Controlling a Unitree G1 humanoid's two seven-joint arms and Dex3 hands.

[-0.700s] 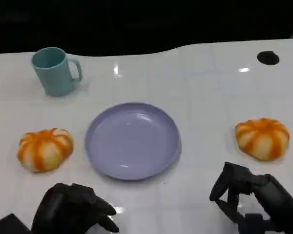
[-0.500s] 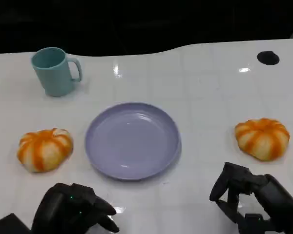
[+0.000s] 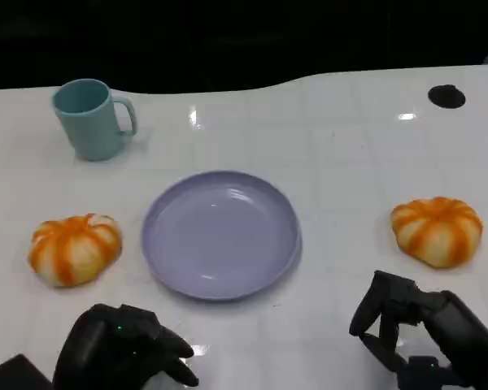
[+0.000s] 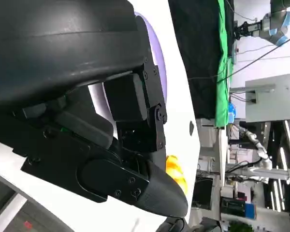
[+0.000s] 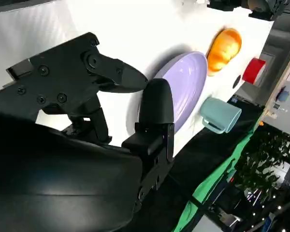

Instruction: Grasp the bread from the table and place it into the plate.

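Since 0.7 s ago: nothing on the table has shifted; right hand (image 3: 427,337) and left hand (image 3: 122,348) unchanged.

Table: glossy white tabletop (image 3: 342,146), a small black round mark (image 3: 446,96) near its far right corner.

Round lavender plate (image 3: 220,234) at centre, nothing on it. In the right wrist view the plate (image 5: 186,87) shows beyond the black fingers (image 5: 154,104).

Two orange-and-white pumpkin-shaped bread rolls. One (image 3: 74,248) lies left of the plate, just beside its rim, not touching. The other (image 3: 437,230) lies well to the right of the plate, apart from it. Both rest on the table.

Teal plastic mug with handle (image 3: 91,119) stands upright at far left, well behind the left roll.

Left hand: low at the near edge, in front of the left roll and apart from it; fingers curled in, holding nothing.

Right hand: near edge, in front of the right roll and short of it; fingers closed together, nothing between them.
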